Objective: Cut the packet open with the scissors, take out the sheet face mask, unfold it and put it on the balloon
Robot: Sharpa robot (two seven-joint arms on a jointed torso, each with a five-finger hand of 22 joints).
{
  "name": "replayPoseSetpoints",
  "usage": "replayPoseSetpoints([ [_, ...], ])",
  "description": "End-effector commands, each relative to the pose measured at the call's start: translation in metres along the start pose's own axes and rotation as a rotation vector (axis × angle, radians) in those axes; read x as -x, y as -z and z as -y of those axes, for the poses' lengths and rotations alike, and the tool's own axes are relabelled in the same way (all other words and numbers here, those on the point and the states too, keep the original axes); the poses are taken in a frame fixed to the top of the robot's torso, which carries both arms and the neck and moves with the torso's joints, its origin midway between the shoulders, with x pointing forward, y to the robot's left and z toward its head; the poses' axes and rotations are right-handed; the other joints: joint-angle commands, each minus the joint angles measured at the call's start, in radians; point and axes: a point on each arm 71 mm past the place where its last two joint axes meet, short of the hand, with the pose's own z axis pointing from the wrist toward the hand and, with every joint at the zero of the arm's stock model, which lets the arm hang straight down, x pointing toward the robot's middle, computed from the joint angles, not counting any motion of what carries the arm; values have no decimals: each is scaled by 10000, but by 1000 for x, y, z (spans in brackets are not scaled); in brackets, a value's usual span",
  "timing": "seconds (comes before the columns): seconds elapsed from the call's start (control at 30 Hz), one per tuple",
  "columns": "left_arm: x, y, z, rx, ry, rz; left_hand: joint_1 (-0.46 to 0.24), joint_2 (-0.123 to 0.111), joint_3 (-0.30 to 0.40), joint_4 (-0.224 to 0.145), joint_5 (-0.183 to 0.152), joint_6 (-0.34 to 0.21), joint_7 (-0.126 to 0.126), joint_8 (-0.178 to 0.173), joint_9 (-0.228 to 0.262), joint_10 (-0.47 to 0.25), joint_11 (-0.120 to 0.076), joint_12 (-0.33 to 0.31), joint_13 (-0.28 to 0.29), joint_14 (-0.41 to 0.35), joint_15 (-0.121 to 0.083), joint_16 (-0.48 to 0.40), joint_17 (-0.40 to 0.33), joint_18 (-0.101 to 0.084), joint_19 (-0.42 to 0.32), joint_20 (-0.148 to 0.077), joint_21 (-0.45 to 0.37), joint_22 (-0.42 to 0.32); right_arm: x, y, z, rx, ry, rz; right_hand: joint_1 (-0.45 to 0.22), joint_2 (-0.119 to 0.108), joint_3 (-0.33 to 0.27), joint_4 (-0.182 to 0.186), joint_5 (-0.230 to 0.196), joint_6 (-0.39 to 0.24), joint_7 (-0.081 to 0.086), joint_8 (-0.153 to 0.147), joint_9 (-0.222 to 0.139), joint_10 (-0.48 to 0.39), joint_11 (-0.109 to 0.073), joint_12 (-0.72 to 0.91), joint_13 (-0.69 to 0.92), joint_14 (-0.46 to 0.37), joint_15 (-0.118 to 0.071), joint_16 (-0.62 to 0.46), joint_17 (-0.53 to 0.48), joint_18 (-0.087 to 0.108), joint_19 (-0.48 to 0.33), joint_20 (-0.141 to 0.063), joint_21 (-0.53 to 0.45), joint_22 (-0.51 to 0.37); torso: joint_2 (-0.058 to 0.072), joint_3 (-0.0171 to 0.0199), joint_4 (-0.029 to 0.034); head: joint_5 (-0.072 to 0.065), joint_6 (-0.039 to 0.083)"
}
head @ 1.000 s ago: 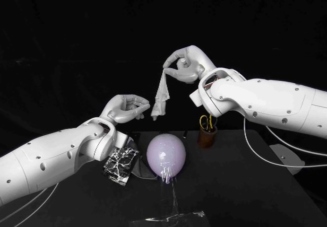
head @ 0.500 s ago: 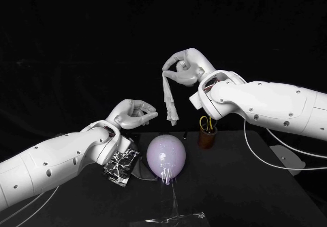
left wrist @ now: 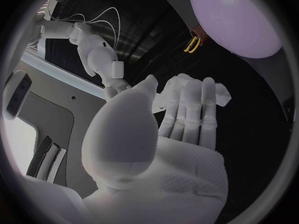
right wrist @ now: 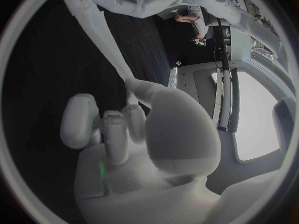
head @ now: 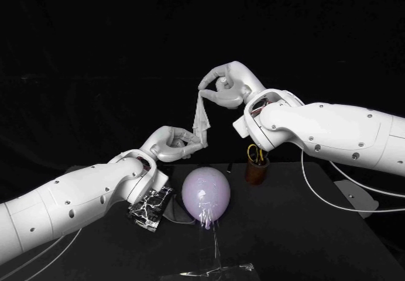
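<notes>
The white sheet face mask [head: 201,115] hangs as a narrow folded strip above the table. My right hand [head: 223,85] pinches its upper end high over the back of the table. My left hand [head: 177,144] has its fingertips at the strip's lower end. In the right wrist view the mask [right wrist: 101,37] stretches from my right hand [right wrist: 124,134] up to my left hand [right wrist: 137,0]. The pale purple balloon [head: 206,193] stands on the table below both hands and also appears as the balloon [left wrist: 239,20] beyond my left hand [left wrist: 187,114]. The black marbled packet [head: 150,206] lies under my left forearm.
A brown cup [head: 256,171] holding the yellow-handled scissors [head: 257,152] stands behind the balloon to its right. A clear plastic base [head: 215,269] lies near the table's front edge. White cables [head: 325,196] trail under my right arm.
My left hand has moved right to the hanging mask and touches its lower end. The strip swung about, and now runs straight between the two hands.
</notes>
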Motion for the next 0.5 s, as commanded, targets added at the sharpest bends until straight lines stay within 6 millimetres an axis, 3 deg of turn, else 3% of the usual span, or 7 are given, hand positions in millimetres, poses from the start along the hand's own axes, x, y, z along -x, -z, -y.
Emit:
replayPoseSetpoints([
  [0.03,-5,-1,2,-9,88,-406,109,33,-126,50,-19,41,28,-86,-28,24,20,-126,-85,-54,47,-70,-43,124,66,14,-61,-30,-2,0,-3,162,48,-46,-10,60,4,-30,70,63,-4,40,9,71,-4,-53,887,1065,-21,43,2626,-35,35,-44,-44,1672,-11,5,0,0,4],
  [0.13,-5,-1,2,-57,140,-347,324,277,-280,188,-16,127,-118,-173,-98,283,-24,-391,-297,-210,9,-273,-188,120,16,52,-204,-99,-4,0,-5,196,13,-100,-10,60,4,-30,70,63,-4,40,9,71,-4,-53,887,1065,-21,43,2626,-35,35,-44,-44,1672,-6,-2,13,-11,15],
  [0.3,-4,-2,1,-15,250,-143,976,712,-151,140,-15,341,-145,-266,-182,707,-111,-660,-522,-61,-70,-295,-285,143,143,26,-223,-108,-6,1,-7,230,-23,-147,-10,60,4,-30,70,63,-4,40,9,71,-4,-53,887,1065,-21,43,2626,-35,35,-44,-44,1672,3,-10,8,-20,13],
  [0.5,-2,-2,0,133,349,-2,1108,702,-162,213,-18,470,-99,-319,-236,975,-122,-779,-625,107,-99,-207,-289,143,262,-30,-151,-63,-5,1,-6,212,-15,-124,-10,60,4,-30,70,63,-4,40,9,71,-4,-53,887,1065,-21,43,2626,-35,35,-44,-44,1672,-1,-4,12,7,1],
])
